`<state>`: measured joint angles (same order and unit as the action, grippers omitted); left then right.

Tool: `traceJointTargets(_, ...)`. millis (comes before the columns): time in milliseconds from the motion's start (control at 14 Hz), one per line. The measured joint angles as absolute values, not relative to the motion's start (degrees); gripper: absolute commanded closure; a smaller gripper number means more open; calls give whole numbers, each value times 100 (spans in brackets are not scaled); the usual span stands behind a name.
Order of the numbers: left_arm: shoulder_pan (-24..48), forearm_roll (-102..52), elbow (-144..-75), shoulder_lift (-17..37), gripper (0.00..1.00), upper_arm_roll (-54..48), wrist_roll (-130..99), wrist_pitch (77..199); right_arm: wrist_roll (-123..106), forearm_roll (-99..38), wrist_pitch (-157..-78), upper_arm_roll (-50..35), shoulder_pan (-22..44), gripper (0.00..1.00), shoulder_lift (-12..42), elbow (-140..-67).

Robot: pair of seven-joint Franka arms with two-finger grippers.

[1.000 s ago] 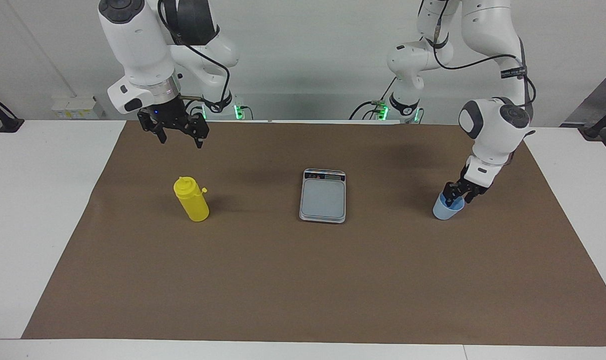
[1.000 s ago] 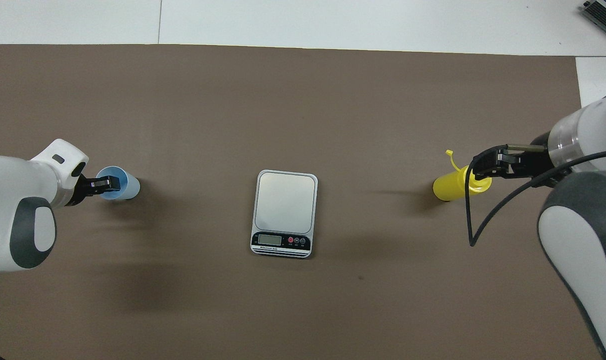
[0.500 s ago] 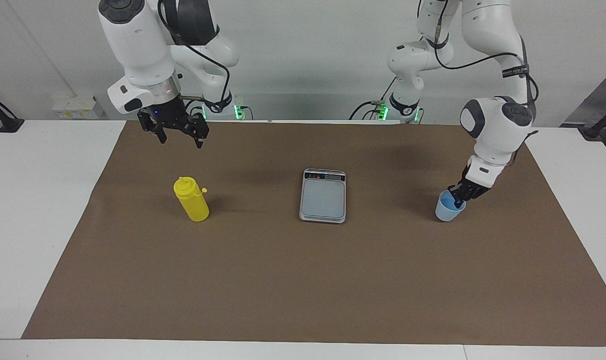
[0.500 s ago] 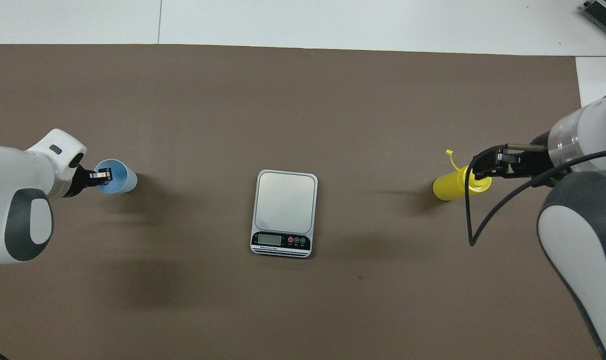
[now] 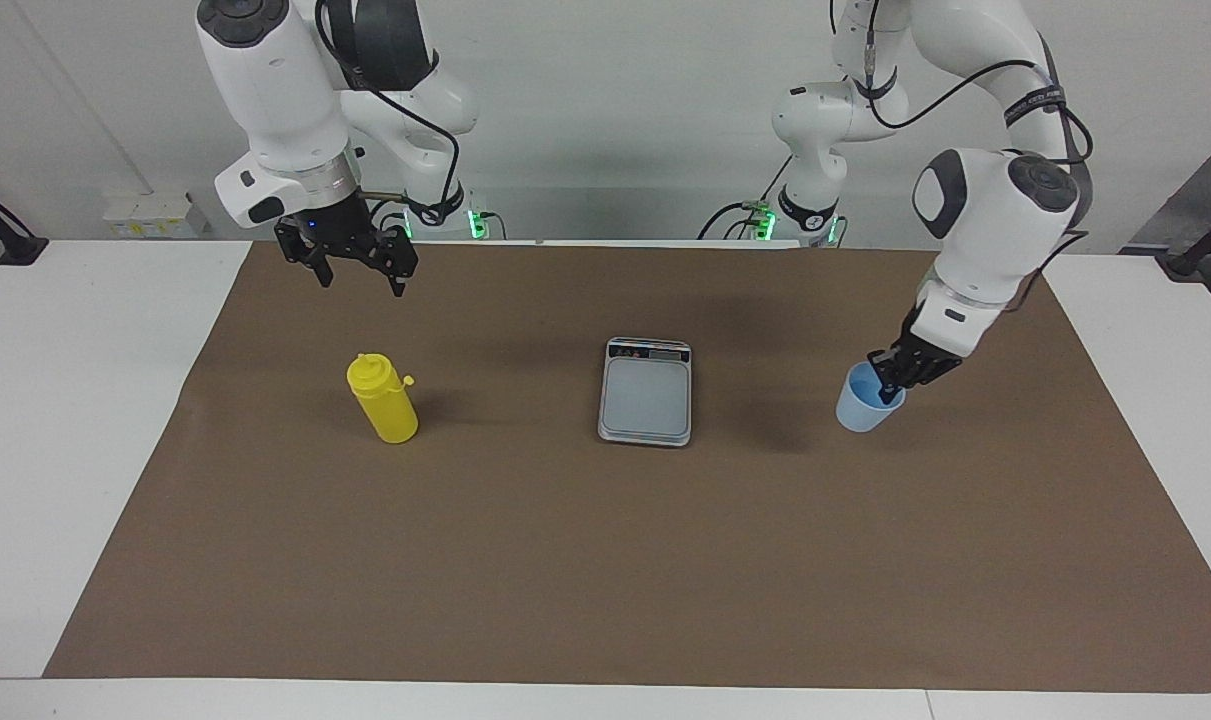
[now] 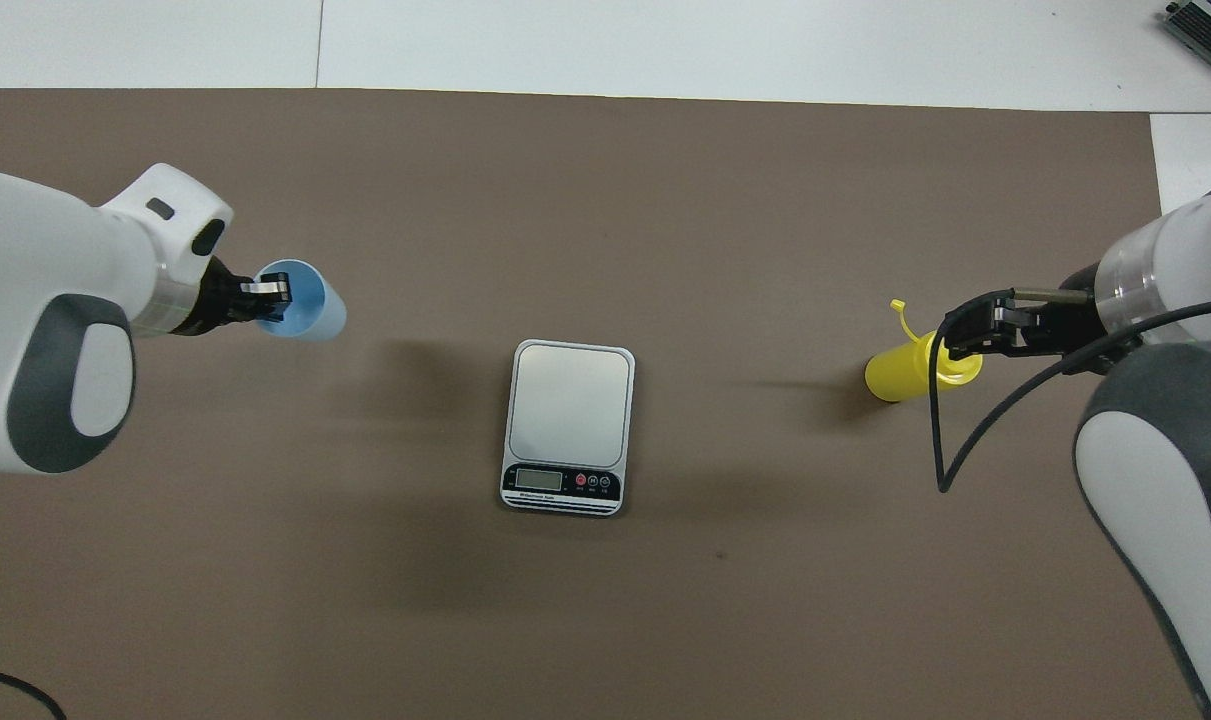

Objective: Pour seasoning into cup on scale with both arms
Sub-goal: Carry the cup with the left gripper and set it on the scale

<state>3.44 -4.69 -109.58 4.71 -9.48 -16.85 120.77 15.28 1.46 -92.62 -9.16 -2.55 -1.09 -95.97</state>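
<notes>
Left hand (image 5: 890, 384): clamped on the rim of the cup (image 5: 864, 408), one finger inside and one outside; cup is tilted and lifted off the brown mat (image 5: 605, 560), over the mat toward the left arm's end of the bench (image 5: 95, 400), well apart from the scale.
Cup, overhead: (image 6: 305, 312), bright blue inside visible, left hand (image 6: 265, 298) at its rim.
Scale (image 5: 645, 392): flat on the mat at mid-bench, display strip on the edge nearer the robots, platform bare.
Seasoning (image 5: 383, 399): upright on the mat toward the right arm's end, cap tethered at its side.
Right hand (image 5: 350, 265): raised in the air over the mat, above the seasoning bottle and not touching it, fingers spread wide, holding nothing.
</notes>
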Motion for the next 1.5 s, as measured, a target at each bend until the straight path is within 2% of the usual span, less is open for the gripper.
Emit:
traceJointTargets(214, 1179, -468, -10912, 573, 100, -963, -2503, 12104, 1529, 146, -9262, -916, -255, 0, -109, -9598)
traceJointTargets(643, 2403, -406, -10909, 840, 100, -957, -3649, 12435, 1528, 146, -9262, -916, -255, 0, -109, -9598)
traceJointTargets(929, 2783, -62, -10907, 1296, 100, -954, -4158, 12760, 1528, 146, -9262, -916, -255, 0, -109, -9598)
traceJointTargets(1286, 2795, -4, -10894, 1384, 100, -864, -4160, 12799, 1528, 146, -9262, -916, -255, 0, -109, -9598)
traceJointTargets(1357, 2795, 8, -10894, 1384, 64, -858, -4160, 12799, 1528, 146, -9262, -916, -255, 0, -109, -9598)
traceJointTargets(1429, 2795, 13, -10894, 1384, 1, -860, -4160, 12799, 1528, 146, -9262, -916, -255, 0, -109, -9598)
traceJointTargets(1500, 2795, 16, -10897, 1384, 0, -861, -4160, 12803, 1528, 146, -9262, -916, -255, 0, -109, -9598)
